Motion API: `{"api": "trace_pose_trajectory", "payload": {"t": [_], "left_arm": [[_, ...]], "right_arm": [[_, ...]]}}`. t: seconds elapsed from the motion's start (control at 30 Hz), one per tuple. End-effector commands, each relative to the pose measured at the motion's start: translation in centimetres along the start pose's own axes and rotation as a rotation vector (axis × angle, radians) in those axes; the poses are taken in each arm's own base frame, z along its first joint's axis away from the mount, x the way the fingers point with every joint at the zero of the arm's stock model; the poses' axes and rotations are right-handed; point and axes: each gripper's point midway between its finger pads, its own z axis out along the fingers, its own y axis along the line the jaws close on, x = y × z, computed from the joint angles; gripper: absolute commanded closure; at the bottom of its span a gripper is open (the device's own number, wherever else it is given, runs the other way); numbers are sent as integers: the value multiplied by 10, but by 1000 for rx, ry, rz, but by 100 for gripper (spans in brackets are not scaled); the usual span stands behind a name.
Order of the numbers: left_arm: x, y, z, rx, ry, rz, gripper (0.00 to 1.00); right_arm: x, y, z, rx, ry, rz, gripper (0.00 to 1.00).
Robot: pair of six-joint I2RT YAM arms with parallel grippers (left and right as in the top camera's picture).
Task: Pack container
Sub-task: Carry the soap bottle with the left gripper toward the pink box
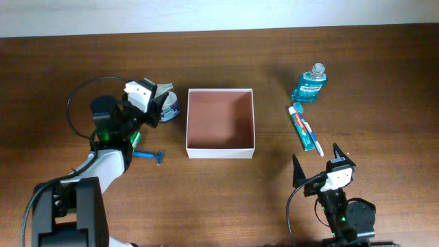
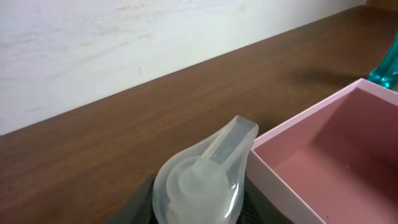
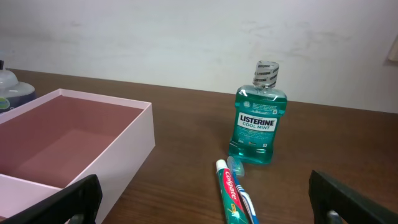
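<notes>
The container (image 1: 220,149), a square shallow box with white walls and a reddish-brown inside, stands at the table's middle. It also shows in the left wrist view (image 2: 281,182) and in the right wrist view (image 3: 118,155). My left gripper (image 1: 162,103) is just left of the container's far left corner. It is shut on a toiletry with a translucent cap (image 2: 205,177). My right gripper (image 1: 317,162) is open and empty near the front edge. It points at a toothpaste tube (image 3: 231,194) and a toothbrush (image 3: 249,205).
A teal mouthwash bottle (image 1: 310,84) stands at the back right, also in the right wrist view (image 3: 255,127). Toothpaste (image 1: 299,125) and toothbrush (image 1: 312,136) lie right of the container. A blue razor (image 1: 149,155) and a green item (image 1: 135,139) lie left of it.
</notes>
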Motion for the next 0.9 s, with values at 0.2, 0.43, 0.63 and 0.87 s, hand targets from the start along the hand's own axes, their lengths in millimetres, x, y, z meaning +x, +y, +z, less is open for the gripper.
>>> {"api": "trace_pose_trajectory", "payload": {"t": [0.2,0.43,0.63,0.87], "left_arm": [[-4,-13,0,85,-23,-64,78],[-7,-19,-1,124,-29,-111,84],[-22,-18,-9,103,-48,-93,85],[-49,4,-34,-88,-35,-80,85]], "right_arm": [[2,-1,0,2,4,1,1],[2,-1,0,2,4,1,1],[2,-1,0,3,4,2,1],[2,-1,0,2,4,1,1]]}}
